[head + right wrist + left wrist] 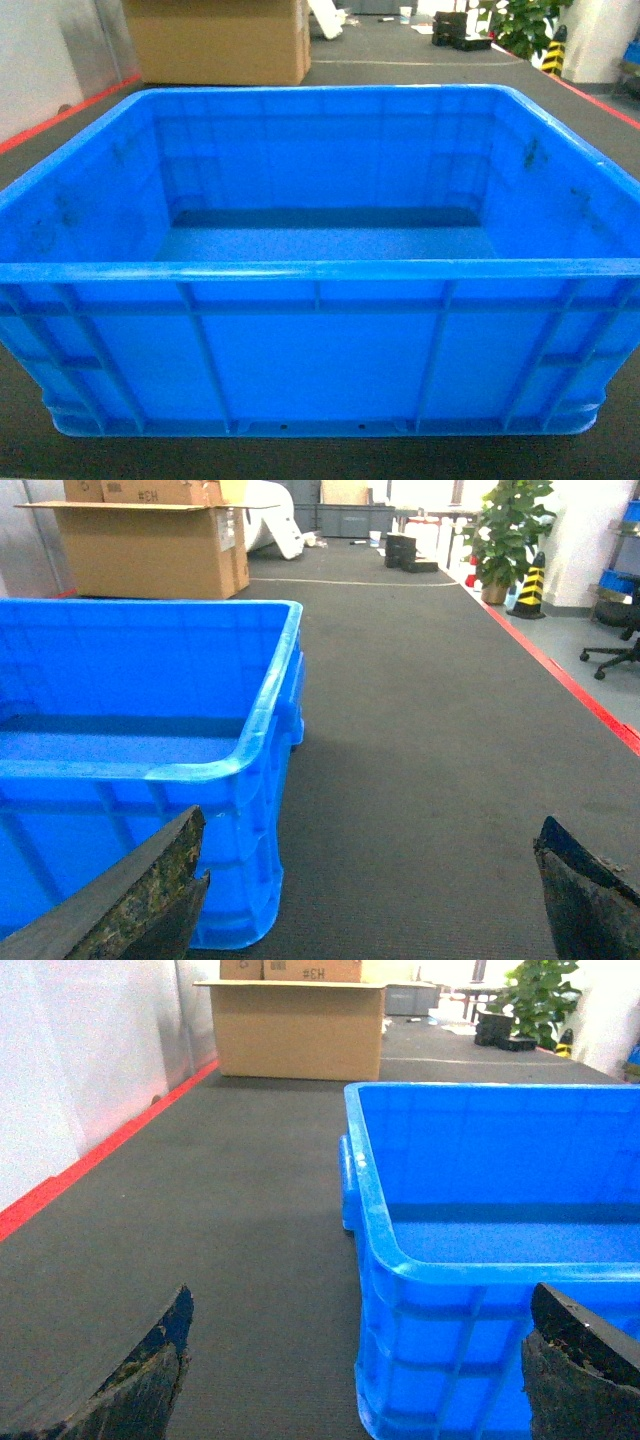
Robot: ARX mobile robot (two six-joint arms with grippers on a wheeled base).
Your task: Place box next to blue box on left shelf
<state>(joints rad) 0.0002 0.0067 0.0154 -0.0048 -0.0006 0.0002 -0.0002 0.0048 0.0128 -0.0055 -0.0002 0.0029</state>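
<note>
While the large bright-blue ribbed plastic crate point(320, 370) sits empty on dark grey carpet point(250, 1210), left gripper point(355, 1360) and right gripper point(370, 890) both gape wide at its near corners.

I see the box point(318, 270) filling most of my forward view, empty, its ribbed near wall facing me, two small holes by its base edge; it sits on dark carpet point(400, 70); behind stand a cardboard carton point(218, 40) and a potted plant point(525, 25).
</note>
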